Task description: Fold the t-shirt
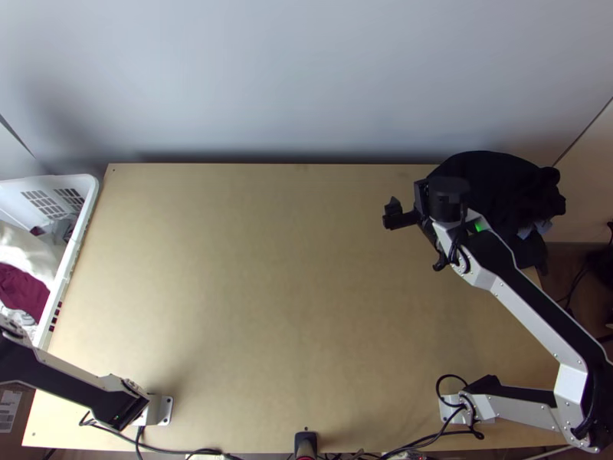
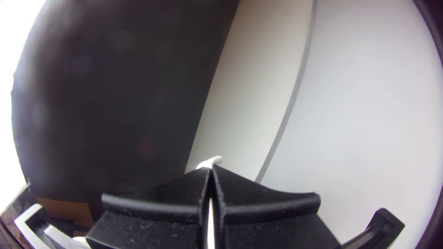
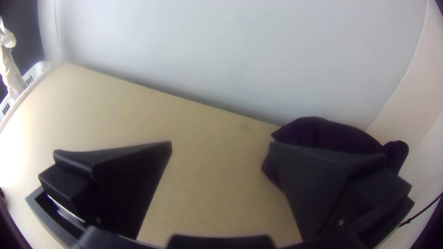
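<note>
White cloth point(image 2: 210, 162) pinched in my left gripper point(image 2: 211, 168), fingers pressed together on it; its shape doesn't let me tell if it's the t-shirt. Right wrist view has white cloth hanging by the basket point(image 1: 75, 239), which sits at the left edge of the top view, clothes inside, white and dark red. Right gripper point(image 1: 420, 207): wide, nothing between the fingers, upper right of the top view, over the table point(image 1: 268, 291). Dark cloth point(image 1: 490, 172) bunched just beside it, upper right, partly behind my right arm.
</note>
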Available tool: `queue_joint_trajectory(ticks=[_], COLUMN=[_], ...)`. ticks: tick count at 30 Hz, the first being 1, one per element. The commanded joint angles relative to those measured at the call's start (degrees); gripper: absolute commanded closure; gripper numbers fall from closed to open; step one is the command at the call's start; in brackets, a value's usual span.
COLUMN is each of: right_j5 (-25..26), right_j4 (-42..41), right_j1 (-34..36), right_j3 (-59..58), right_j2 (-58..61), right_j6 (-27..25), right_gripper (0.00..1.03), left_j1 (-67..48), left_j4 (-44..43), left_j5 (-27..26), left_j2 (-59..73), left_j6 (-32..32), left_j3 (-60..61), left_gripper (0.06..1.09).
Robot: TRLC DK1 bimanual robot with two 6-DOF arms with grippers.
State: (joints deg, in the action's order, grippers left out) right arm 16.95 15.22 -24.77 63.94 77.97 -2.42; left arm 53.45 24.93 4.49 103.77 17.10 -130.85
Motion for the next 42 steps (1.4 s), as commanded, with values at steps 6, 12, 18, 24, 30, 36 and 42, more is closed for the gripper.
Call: queue_joint_trajectory(ticks=[6, 12, 18, 24, 30, 36, 42], right_j5=[0.0, 0.0, 0.0, 0.0, 0.0, 0.0, 0.0], right_j4=[-1.9, -3.4, -4.2, -5.1, -6.4, -7.5, -7.6], right_j1=[-1.7, -1.8, -2.0, -3.1, -3.5, -3.5, -3.5], right_j3=[-5.1, -6.5, -7.4, -10.7, -15.4, -18.1, -19.9], right_j2=[-1.1, -1.9, -3.0, -4.8, -7.7, -10.3, -12.6], right_j6=[0.7, 0.6, 0.7, 1.4, 2.8, 3.3, 4.5], right_gripper=[0.05, 0.05, 0.05, 0.05, 0.05, 0.05, 0.05], left_j1=[-0.5, -4.3, -6.4, -8.9, -15.0, -27.9, -45.6], left_j4=[-7.2, -9.8, -12.8, -16.0, -16.5, -17.4, -21.5], left_j5=[1.4, 2.9, 4.4, 6.3, 8.9, 13.1, 20.2], left_j2=[-12.0, -15.6, -17.1, -18.6, -20.4, -21.5, -21.6], left_j6=[5.0, 0.7, 0.6, -0.8, -4.1, -12.4, -25.1], left_j3=[-0.2, -0.2, -0.3, -0.3, -0.2, 0.0, 0.5], left_gripper=[1.05, 1.05, 1.05, 1.05, 1.05, 1.05, 1.05])
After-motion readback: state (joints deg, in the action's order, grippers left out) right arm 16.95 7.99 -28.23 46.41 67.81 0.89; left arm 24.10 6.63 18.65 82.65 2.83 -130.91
